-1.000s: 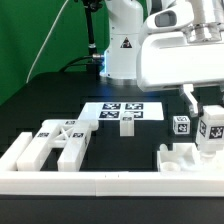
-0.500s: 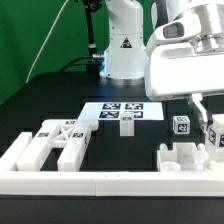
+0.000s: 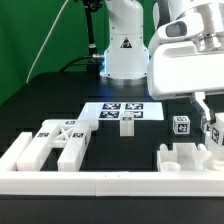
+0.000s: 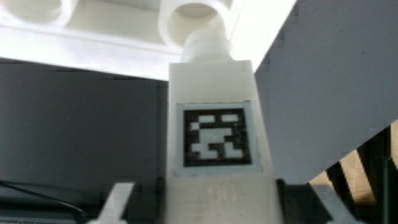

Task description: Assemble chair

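Your gripper (image 4: pixel 199 205) is clamped on a tagged chair leg (image 3: pixel 215 133), holding it upright above the table to the exterior view's right of the marker board (image 3: pixel 122 113), probably so its end can seat into the slab part (image 3: pixel 185 160) on that same side.

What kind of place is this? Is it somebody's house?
Probably not a house, more likely a robot lab's test bench. A white robot arm stands at a black table, a marker board with square tags lies flat, and the gripper holds a tagged chair leg.
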Action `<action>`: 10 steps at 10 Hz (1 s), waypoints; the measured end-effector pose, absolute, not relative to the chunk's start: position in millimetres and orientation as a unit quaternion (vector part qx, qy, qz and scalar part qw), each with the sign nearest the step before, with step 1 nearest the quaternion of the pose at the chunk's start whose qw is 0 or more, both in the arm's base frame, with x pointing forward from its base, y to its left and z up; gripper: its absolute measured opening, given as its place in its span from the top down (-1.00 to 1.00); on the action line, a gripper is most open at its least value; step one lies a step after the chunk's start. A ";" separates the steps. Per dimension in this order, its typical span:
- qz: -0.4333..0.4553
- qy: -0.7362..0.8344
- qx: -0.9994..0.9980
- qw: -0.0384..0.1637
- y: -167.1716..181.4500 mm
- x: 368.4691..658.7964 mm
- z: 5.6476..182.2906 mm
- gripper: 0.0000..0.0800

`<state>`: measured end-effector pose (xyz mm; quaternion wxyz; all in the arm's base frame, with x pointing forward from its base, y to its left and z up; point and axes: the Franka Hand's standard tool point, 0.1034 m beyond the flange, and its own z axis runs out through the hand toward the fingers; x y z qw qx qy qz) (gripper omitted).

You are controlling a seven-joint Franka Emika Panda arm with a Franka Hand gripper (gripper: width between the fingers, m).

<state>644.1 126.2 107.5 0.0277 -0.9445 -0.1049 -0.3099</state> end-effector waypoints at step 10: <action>-0.305 -0.107 -0.946 0.023 118.5 634.2 84.0 0.29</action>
